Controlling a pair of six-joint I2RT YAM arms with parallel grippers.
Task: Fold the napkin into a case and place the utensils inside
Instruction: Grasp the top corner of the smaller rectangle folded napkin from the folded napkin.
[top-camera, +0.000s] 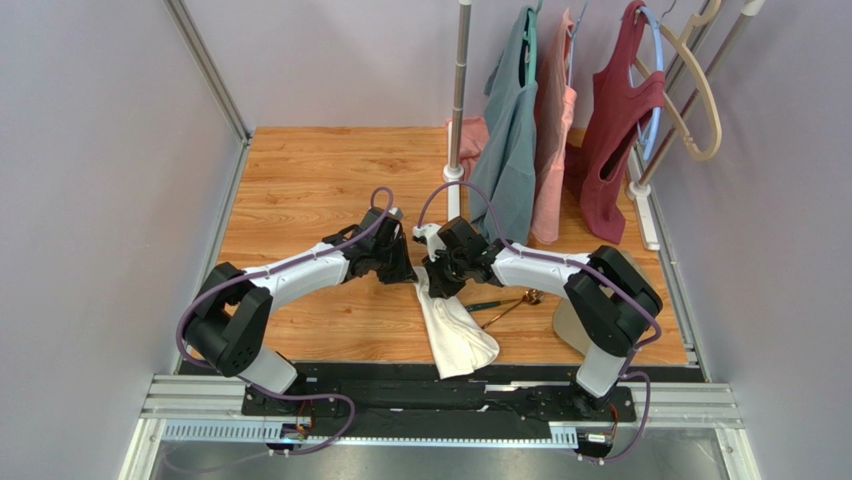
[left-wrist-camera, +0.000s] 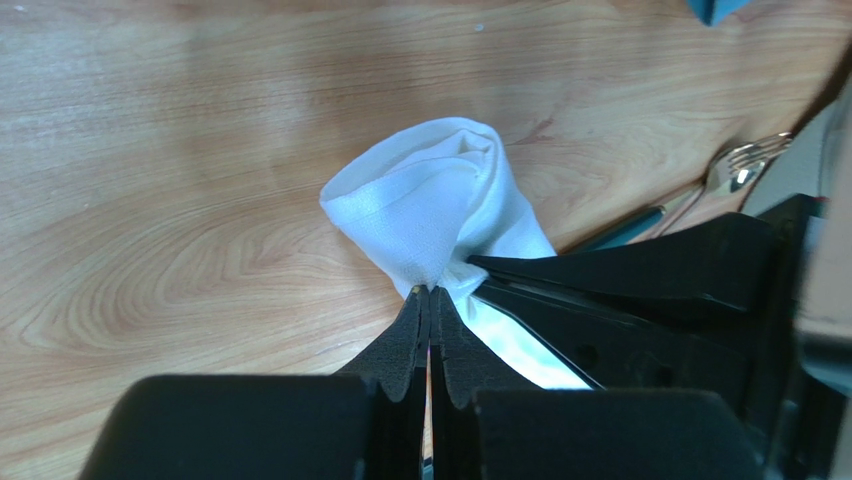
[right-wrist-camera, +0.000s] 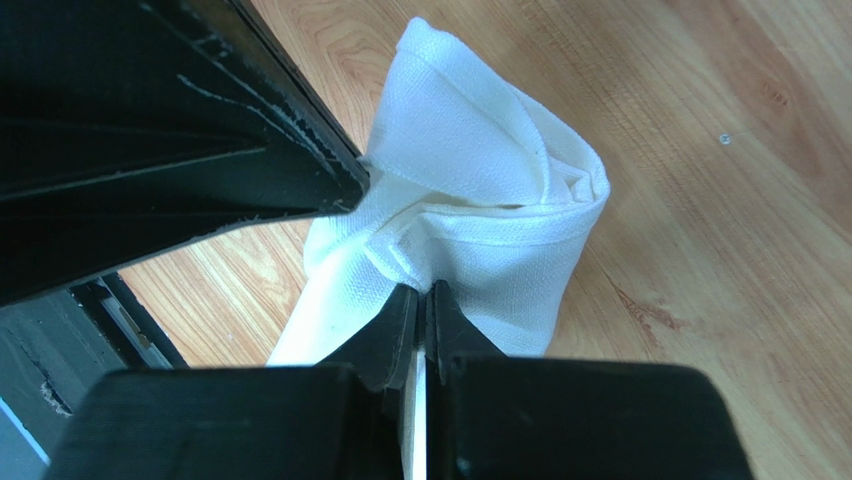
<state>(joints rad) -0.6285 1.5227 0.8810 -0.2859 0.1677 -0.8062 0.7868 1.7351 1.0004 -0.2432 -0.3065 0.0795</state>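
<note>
**Left gripper** (left-wrist-camera: 430, 292): jaws pressed together, pinching a gathered bit of napkin edge. It sits at mid-table, almost nose to nose with the other gripper.

**Napkin** (top-camera: 457, 328): white cloth, centre of the table (top-camera: 300, 190). The far end is raised and bunched between the two grippers, curling into a loose tube. The near end trails toward the arm bases. It is not flat, and there is no pocket yet.

**Right gripper** (right-wrist-camera: 425, 290): jaws pressed together on a fold of the same napkin, just beside the left pinch.

**Utensils** (top-camera: 507, 302): lying on the table just right of the napkin and apart from it, untouched. The dark handles point toward the cloth and the gold heads point away. In the left wrist view one head looks tined.

**Step in hand**: folding, judged to be at an early stage. The cloth is gathered rather than creased, and loading the utensils has not begun.

**Next move calls for**:
- Both arms travel together so the cloth does not twist further.
- The pinched end is drawn out to spread the cloth.
- The cloth is then laid over itself to make an open-mouthed sleeve.
- The trailing end stays clear of the utensils throughout.
</note>
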